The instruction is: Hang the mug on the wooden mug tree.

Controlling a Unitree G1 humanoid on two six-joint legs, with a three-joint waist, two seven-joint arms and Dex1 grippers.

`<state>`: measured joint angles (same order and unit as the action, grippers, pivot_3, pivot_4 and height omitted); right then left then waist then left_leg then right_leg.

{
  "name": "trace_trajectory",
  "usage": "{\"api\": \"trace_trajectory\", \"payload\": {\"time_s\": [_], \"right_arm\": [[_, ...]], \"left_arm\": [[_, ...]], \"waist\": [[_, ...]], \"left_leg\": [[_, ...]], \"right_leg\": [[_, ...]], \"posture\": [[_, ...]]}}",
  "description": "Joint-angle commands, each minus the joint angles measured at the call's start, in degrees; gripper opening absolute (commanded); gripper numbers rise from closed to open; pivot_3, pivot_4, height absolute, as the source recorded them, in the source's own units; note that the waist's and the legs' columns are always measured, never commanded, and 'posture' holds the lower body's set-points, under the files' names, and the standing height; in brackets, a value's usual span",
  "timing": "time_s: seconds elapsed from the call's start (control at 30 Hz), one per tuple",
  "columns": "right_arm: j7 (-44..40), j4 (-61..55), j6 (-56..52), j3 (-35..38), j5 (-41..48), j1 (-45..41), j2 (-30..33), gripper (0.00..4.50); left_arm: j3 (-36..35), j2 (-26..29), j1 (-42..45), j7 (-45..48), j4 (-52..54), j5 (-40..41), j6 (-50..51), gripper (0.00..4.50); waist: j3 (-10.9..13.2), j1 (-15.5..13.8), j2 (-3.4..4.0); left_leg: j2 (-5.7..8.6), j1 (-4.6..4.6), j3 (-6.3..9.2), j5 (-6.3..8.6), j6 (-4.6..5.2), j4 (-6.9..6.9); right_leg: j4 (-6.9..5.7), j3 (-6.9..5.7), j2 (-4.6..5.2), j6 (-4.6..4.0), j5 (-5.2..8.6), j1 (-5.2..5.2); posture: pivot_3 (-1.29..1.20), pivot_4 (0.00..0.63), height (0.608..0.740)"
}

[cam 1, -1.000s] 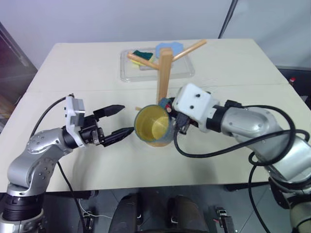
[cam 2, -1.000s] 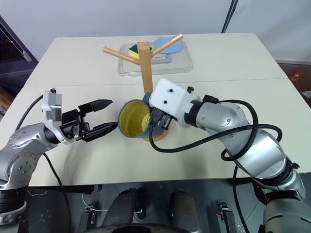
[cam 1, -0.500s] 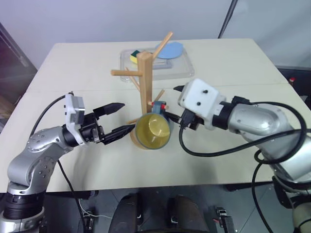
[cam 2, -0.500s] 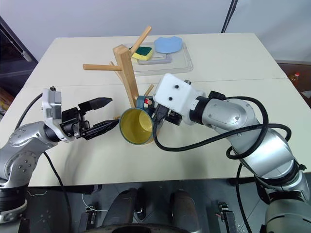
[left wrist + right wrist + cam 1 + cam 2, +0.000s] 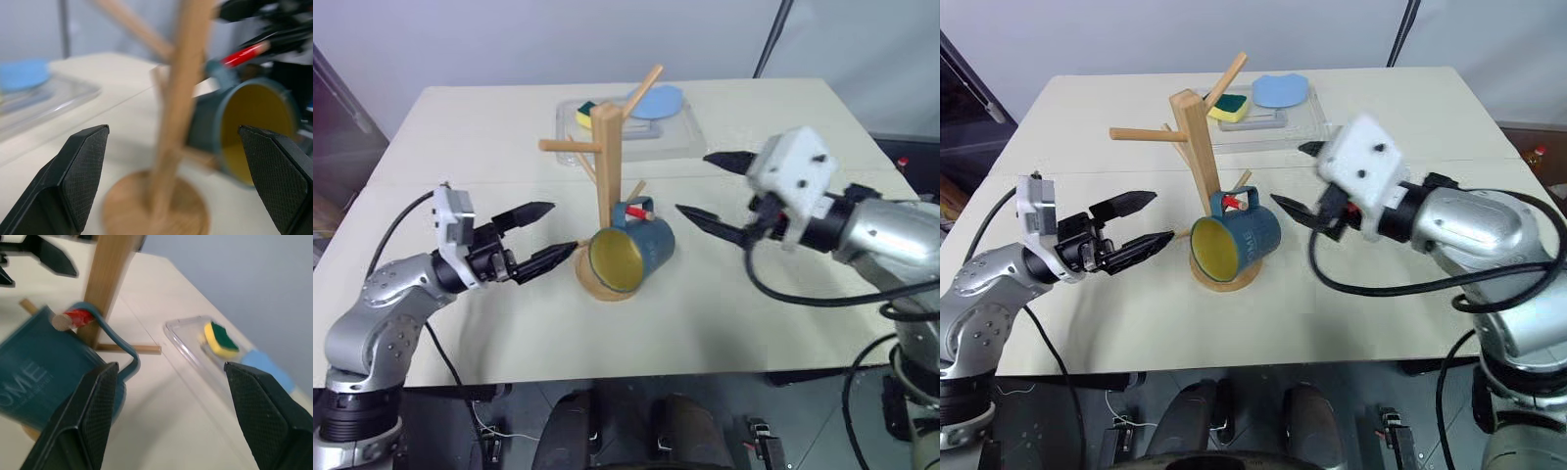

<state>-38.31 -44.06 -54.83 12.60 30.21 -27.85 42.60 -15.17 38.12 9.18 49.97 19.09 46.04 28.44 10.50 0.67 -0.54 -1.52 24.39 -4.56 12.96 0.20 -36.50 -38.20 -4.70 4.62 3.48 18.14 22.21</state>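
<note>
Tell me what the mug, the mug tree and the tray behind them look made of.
Mug: likely glazed ceramic, smooth blue-grey outside, yellow inside. Mug tree: light unpainted wood, dowel pegs. Tray: clear plastic, probably; the table shows through.

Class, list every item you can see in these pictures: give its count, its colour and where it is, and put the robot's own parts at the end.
mug: one, blue-grey with a yellow inside, hanging by its handle from a low peg, mouth facing the robot.
wooden mug tree: one, light wood with a red-tipped peg, upright near the table's middle.
tray: one, clear plastic, at the table's far side behind the tree.
sponge: one, yellow and green, in the tray.
blue piece: one, light blue, on the tray's far right edge.
table: one, cream.
left gripper: one, black fingers, open, left of the tree.
right gripper: one, black fingers, open, right of the mug, holding nothing.
</note>
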Motion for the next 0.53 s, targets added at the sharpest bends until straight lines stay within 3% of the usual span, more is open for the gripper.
{"api": "trace_trajectory", "payload": {"time_s": [0.03, 0.27, 0.53], "right_arm": [[-1.12, 2.85, 5.00, 7.24, 3.25, 5.68, -3.17, 3.56], [-0.55, 15.63, 20.81, 8.47, 0.39, 19.43, -12.97, 3.56], [-0.23, 26.37, 32.23, 6.44, -1.42, 21.97, -18.52, 3.56]], "left_arm": [[-2.88, -0.13, -1.28, -3.00, -2.14, -2.23, -0.76, 4.50], [-3.48, -6.08, -5.35, -12.27, -9.86, -12.76, -9.30, 4.50], [-3.06, -10.95, -8.76, -16.79, -11.62, -18.18, -14.68, 4.50]], "waist": [[0.00, 0.00, 0.00], [-0.07, -0.03, -0.09], [-0.07, 0.03, -0.09]], "left_leg": [[0.00, 0.00, 0.00, 0.00, 0.00, -0.02], [0.01, -0.01, -0.03, 0.03, 0.04, -0.05], [-0.01, -0.02, -0.03, 0.03, 0.05, -0.05]], "right_leg": [[-0.01, 0.00, 0.00, 0.00, 0.00, 0.00], [0.00, 0.02, 0.00, 0.07, -0.04, -0.03], [-0.02, 0.03, -0.01, 0.07, -0.05, -0.01]], "posture": [[0.00, 0.150, 0.740], [0.00, 0.150, 0.740], [0.00, 0.150, 0.740]]}}
